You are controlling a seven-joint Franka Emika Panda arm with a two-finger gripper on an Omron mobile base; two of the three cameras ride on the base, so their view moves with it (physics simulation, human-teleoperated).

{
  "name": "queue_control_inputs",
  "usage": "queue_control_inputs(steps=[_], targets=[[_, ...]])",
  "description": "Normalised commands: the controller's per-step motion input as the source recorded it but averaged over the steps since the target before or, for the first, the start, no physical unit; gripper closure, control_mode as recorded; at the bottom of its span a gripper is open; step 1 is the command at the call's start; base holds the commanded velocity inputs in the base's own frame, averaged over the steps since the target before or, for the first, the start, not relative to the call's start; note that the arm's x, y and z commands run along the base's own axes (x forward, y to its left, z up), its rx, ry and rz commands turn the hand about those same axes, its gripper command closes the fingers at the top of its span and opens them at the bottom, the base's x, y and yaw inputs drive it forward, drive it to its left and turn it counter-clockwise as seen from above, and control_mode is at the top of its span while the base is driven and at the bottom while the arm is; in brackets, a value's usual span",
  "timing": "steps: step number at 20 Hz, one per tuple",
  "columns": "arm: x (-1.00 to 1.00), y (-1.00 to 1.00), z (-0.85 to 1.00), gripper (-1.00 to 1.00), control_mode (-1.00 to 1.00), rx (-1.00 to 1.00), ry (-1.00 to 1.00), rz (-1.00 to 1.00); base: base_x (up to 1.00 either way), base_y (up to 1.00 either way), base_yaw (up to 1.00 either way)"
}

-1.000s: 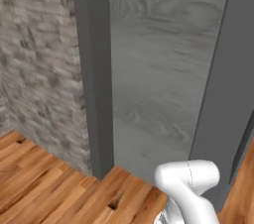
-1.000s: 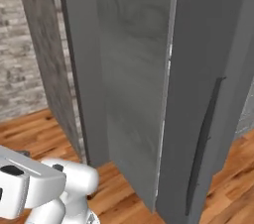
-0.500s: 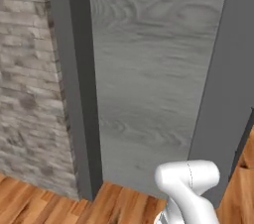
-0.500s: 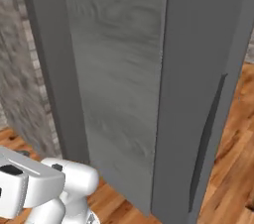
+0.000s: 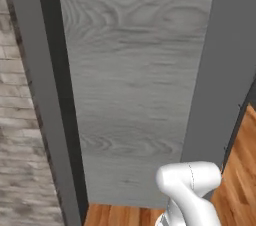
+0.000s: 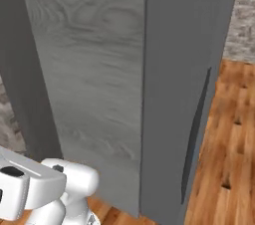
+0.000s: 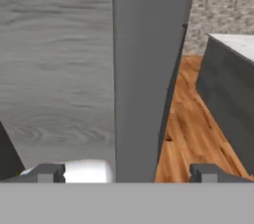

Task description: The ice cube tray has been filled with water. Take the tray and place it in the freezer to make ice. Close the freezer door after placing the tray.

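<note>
The freezer door (image 5: 135,80) stands close in front of the base, a tall slab of grey wood-grain with swirling knots, its plain dark grey edge (image 6: 174,69) turned toward the right base camera. A long thin dark bar handle (image 6: 195,134) runs vertically down that side. In the left base view a darker grey upright of the freezer (image 5: 47,95) rises just left of the door, with pale stone brick wall (image 5: 20,170) beyond it. Warm brown wooden floor (image 6: 224,159) spreads to the right of the door. In the hand view the pincer (image 7: 126,172) has its two dark tips set wide apart, nothing between them, with the door's edge directly ahead. A dark cabinet block with a pale top (image 7: 228,99) stands to the right on the floor.
</note>
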Motion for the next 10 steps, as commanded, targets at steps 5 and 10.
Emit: queue_control_inputs(steps=[5, 10], targets=[[0.0, 0.0, 0.0, -1.0, 1.0, 0.0, 0.0, 0.0, 0.65, 0.25, -0.39], [0.0, 0.0, 0.0, -1.0, 1.0, 0.0, 0.0, 0.0, 0.59, 0.04, -0.19]])
